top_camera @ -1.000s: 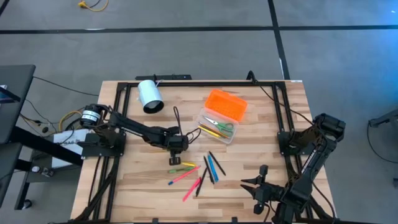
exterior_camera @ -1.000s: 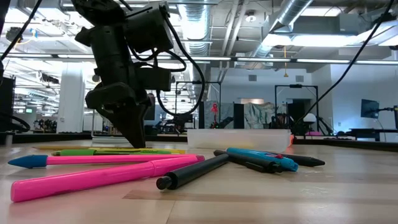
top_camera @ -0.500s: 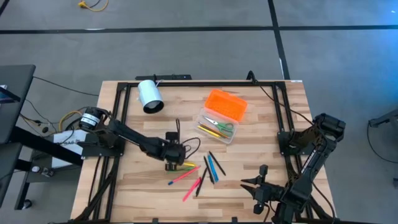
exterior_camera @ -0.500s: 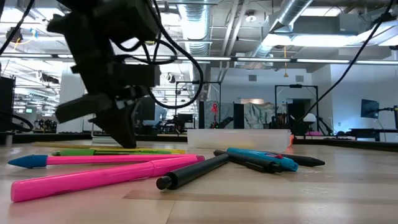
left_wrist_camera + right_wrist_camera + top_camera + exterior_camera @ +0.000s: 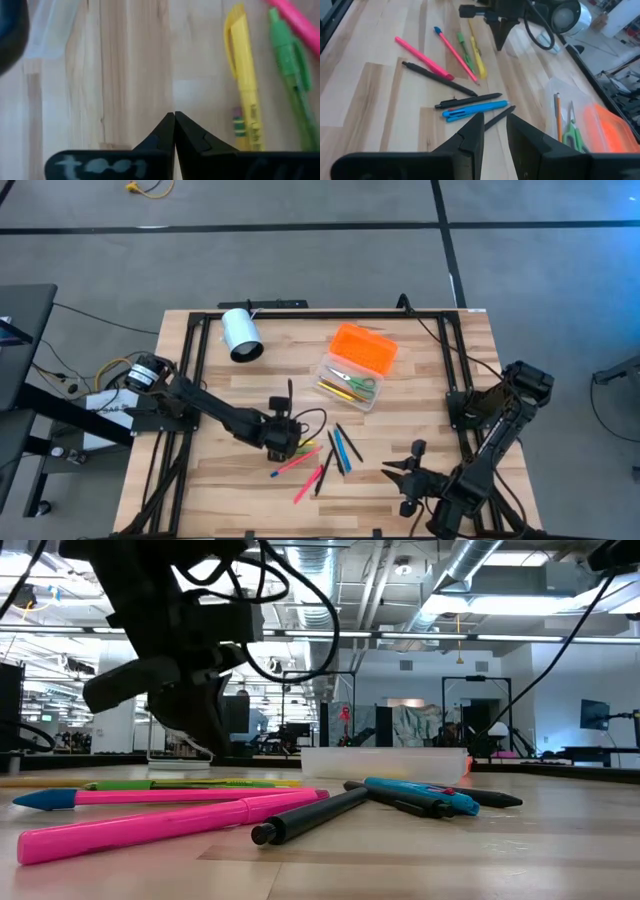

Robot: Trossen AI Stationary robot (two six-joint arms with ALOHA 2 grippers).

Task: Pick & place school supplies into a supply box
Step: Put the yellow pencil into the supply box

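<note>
Several pens lie loose on the wood: a yellow one point(image 5: 300, 444) and a green one point(image 5: 292, 452) side by side, two pink ones point(image 5: 308, 484), a blue one point(image 5: 342, 448) and black ones point(image 5: 324, 471). My left gripper point(image 5: 281, 438) is shut, pointing down just beside the yellow pen point(image 5: 242, 85), and touches none of them. The supply box point(image 5: 350, 383) has a clear base holding green-handled scissors point(image 5: 352, 377) and pencils; its orange lid point(image 5: 364, 348) lies open on the far side. My right gripper point(image 5: 402, 476) is open near the table's near right corner, away from the pens point(image 5: 475, 109).
A white cylinder point(image 5: 241, 333) lies on its side near the far left corner. A black frame point(image 5: 300, 310) runs around the table's edge. Bare wood lies between the pens and the box, and along the near edge.
My left gripper has moved slightly toward the near edge and up, beside the yellow and green pens, tipping as it went. My right gripper has shifted slightly toward the table's left. The yellow pen has shifted slightly; the other pens and the box have stayed in place.
</note>
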